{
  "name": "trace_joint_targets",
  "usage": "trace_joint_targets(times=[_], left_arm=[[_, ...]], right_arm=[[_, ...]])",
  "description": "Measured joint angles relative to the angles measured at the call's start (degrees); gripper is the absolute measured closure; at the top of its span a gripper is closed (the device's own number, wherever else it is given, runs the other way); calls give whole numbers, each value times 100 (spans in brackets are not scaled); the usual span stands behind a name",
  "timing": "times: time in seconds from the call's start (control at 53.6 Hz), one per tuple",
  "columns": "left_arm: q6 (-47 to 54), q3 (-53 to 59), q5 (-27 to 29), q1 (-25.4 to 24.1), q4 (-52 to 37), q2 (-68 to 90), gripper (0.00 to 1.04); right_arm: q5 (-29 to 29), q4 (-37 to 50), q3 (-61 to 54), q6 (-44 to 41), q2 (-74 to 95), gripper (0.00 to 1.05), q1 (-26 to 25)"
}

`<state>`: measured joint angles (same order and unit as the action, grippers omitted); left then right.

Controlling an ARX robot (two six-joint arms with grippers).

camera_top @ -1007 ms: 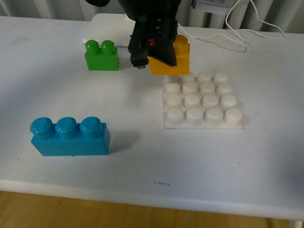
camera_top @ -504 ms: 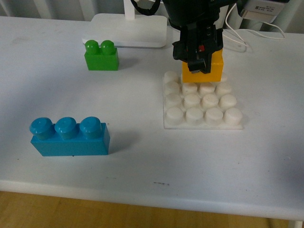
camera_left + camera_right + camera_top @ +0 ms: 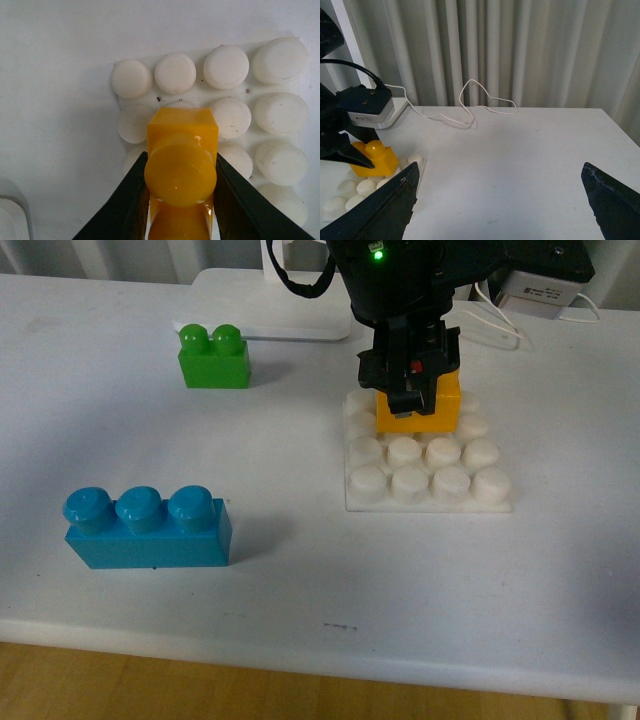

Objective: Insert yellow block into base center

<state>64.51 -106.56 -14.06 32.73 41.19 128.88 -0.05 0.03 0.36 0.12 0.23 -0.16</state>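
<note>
The orange-yellow two-stud plastic brick [image 3: 448, 412] stands upright, studs up. Its long axis runs left to right across the front view, over the middle columns of the flat white studded plastic base plate [image 3: 430, 506], toward the far rows. The left pincer [image 3: 410, 390] clamps its long sides and hides its studs in the front view. Whether it is pressed home seems unclear. The right pincer [image 3: 500, 170] gapes wide above the surface.

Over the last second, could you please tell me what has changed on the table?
The left gripper, shut on the orange-yellow two-stud plastic brick, carried it rightward from near the far-left corner of the square white studded plastic base to above its studs, then lowered it. The green two-stud brick, the blue three-stud brick and the base stayed put.
</note>
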Motion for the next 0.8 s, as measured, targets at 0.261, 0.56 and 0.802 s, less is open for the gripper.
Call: trace_joint_targets(times=[0.261, 0.56, 0.802], left_arm=[[61, 70, 31, 0, -74, 15, 74], [190, 98, 256, 2, -186, 85, 74], [315, 61, 623, 63, -179, 234, 74]], right_arm=[[0, 0, 0, 0, 0, 9, 0], [0, 0, 0, 0, 0, 9, 0], [0, 0, 0, 0, 0, 9, 0]])
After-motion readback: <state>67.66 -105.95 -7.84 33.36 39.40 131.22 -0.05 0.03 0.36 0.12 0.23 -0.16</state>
